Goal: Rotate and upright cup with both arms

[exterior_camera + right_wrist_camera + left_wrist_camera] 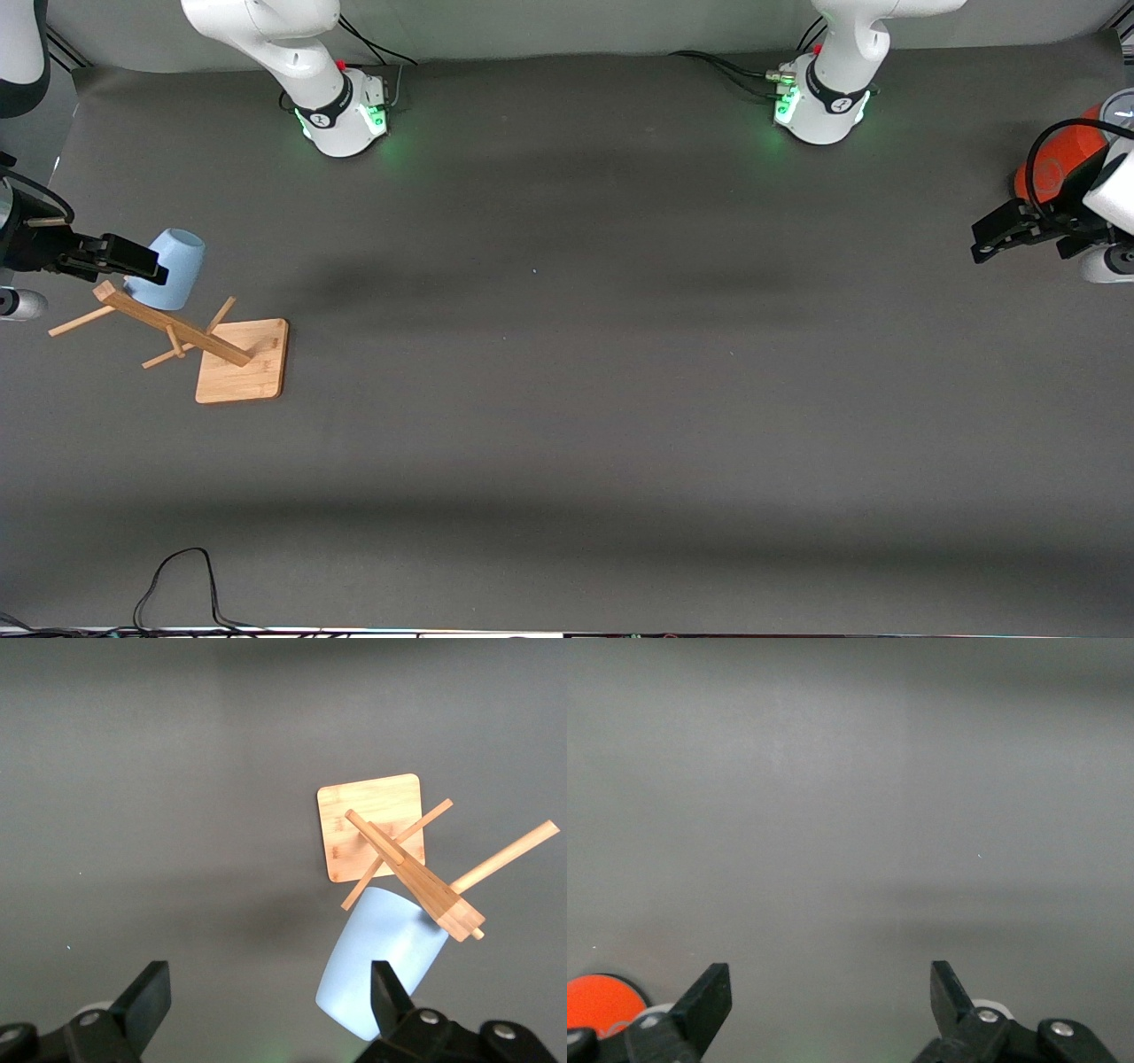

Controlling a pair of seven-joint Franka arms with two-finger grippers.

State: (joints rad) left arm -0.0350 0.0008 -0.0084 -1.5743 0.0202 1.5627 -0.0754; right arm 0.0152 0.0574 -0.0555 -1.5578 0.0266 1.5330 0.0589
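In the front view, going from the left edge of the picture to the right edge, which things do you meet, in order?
Right end effector → cup → wooden rack → left end effector → orange cylinder.

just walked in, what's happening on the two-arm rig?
Nothing is gripped yet. The pale-blue cup hangs on a peg of the wooden mug rack at the right arm's end of the table. The right gripper is open, up beside the cup near the rack's top. The left gripper waits open at its own end, near an orange cylinder.
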